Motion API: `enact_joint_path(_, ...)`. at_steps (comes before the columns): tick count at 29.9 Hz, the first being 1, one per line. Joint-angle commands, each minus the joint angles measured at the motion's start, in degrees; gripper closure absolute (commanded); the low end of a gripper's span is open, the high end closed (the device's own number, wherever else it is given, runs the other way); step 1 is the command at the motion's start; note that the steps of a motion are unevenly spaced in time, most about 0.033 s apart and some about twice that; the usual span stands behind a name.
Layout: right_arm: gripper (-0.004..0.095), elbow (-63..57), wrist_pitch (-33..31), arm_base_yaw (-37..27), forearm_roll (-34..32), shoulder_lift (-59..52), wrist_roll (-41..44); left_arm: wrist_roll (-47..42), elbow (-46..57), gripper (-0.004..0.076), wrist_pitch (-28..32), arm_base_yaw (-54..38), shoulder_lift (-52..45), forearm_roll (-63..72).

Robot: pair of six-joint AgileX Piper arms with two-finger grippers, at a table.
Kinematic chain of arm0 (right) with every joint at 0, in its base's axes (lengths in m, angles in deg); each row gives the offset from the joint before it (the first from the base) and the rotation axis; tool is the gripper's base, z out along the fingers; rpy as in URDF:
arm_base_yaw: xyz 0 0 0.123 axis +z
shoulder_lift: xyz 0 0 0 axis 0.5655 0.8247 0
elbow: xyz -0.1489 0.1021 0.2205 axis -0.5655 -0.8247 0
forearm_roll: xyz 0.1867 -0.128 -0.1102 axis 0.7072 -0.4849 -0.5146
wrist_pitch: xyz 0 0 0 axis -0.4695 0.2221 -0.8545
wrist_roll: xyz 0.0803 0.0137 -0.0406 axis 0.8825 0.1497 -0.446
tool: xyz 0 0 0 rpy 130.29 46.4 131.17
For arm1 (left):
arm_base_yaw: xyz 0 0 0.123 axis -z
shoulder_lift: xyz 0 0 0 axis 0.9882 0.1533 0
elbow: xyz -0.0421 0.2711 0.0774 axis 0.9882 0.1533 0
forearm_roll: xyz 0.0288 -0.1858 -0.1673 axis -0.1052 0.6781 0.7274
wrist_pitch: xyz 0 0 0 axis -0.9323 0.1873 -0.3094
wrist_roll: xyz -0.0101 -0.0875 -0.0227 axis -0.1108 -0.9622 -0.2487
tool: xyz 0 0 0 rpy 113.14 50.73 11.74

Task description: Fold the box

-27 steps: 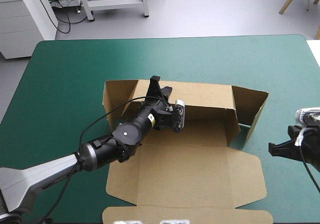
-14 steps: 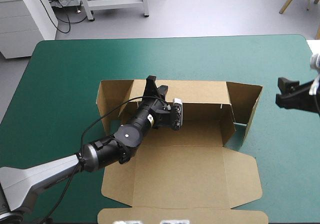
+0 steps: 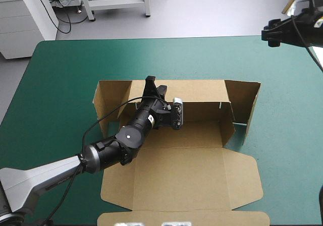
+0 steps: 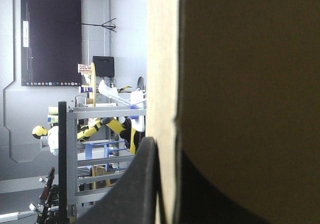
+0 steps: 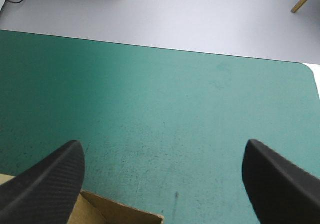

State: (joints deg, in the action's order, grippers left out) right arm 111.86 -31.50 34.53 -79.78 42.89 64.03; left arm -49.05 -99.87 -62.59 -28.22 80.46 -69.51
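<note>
The brown box (image 3: pixel 186 170) lies opened out mid-table, its back wall (image 3: pixel 202 92) raised and both side flaps (image 3: pixel 247 110) standing. My left gripper (image 3: pixel 153 87) is shut on the top edge of that back wall near its left end. In the left wrist view the board (image 4: pixel 250 84) fills the space ahead, pinched between two visible black fingers (image 4: pixel 140 184). My right gripper (image 3: pixel 272 33) hangs high over the table's far right corner, away from the box. Its fingers stand wide apart with nothing between them (image 5: pixel 162 179), and a box corner (image 5: pixel 120 213) shows below.
The front lid panel (image 3: pixel 186 218) lies flat toward the near table edge. The teal-green cover (image 3: pixel 65 85) surrounds the box on the left, far and right sides. The table's rounded far right corner (image 5: pixel 306 66) is in the right wrist view.
My right gripper rose from beside the box's right flap to the far right corner and opened. The box slid slightly left. The left gripper kept its hold on the back wall.
</note>
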Motion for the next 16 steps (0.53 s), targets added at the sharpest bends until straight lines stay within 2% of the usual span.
enact_joint_path(1,0.0112,3.87,3.26,-0.38,3.58,4.17,-1.21,-1.73,0.54,0.0734,-2.63,-0.53,-0.66,5.84)
enact_joint_path(7,0.0112,3.96,2.90,-0.38,5.13,13.73,-2.10,-1.73,0.54,0.0734,-2.63,-0.53,-0.66,5.63)
enact_joint_path(16,0.0112,3.85,2.21,-0.28,9.38,21.52,-2.34,-1.73,0.54,0.0734,-2.58,-0.53,-0.66,5.35)
